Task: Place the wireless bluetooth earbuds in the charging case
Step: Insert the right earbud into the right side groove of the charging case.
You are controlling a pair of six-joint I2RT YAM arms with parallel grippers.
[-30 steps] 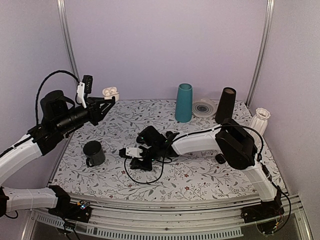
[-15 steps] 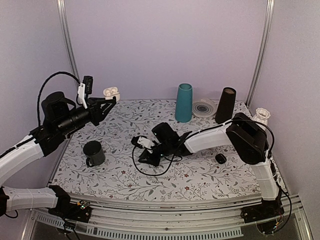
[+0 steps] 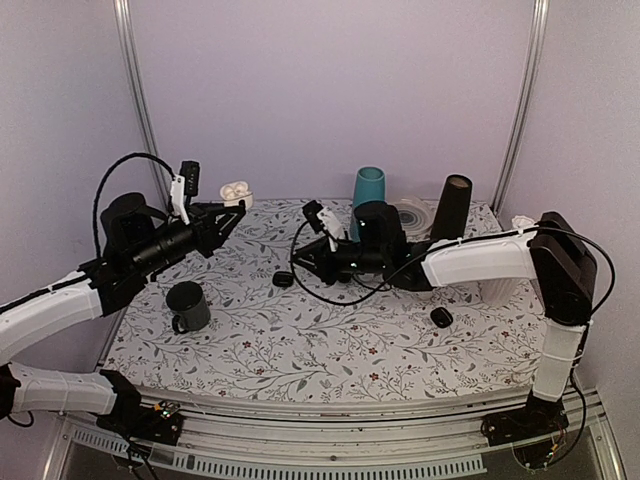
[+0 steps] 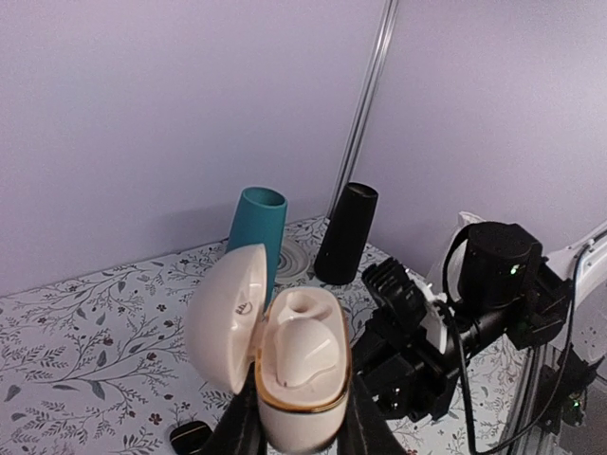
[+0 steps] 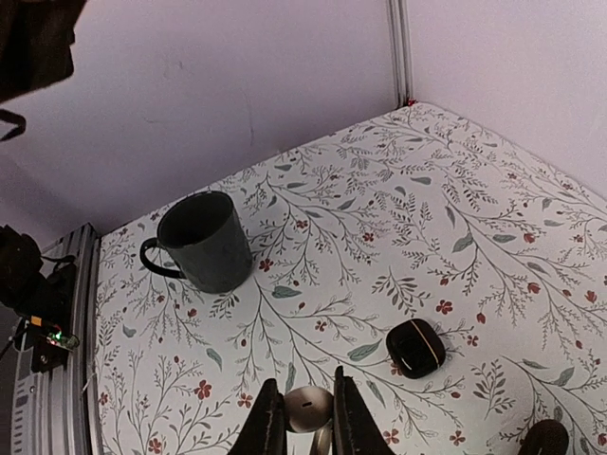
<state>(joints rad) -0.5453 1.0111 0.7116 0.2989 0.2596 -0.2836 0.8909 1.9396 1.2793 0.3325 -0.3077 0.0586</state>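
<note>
Lilac walls back a desk [image 3: 330,350] covered in a floral print. No writing can be read. The only mark is a small dark emblem inside the lid of the charging case [image 4: 296,365], too small to make out.

That case stands open with its lid swung to the left. It is clamped at its base between the fingers of the left end effector [image 4: 299,422], which holds it in the air over the desk's far left corner.

The right end effector [image 5: 308,417] is clenched on a small pale rounded piece, seemingly an earbud [image 5: 305,406], though the wrist view shows little of it. From above, it sits to the right of the case and lower, well apart from it.

A second ago the right end effector was low over the desk's middle, near the dark mug [image 3: 187,305]. It has since risen and swung toward the far side, closer to the case. A small black case [image 3: 283,280] now lies uncovered on the print below it. The left arm has carried the charging case slightly rightward.
</note>
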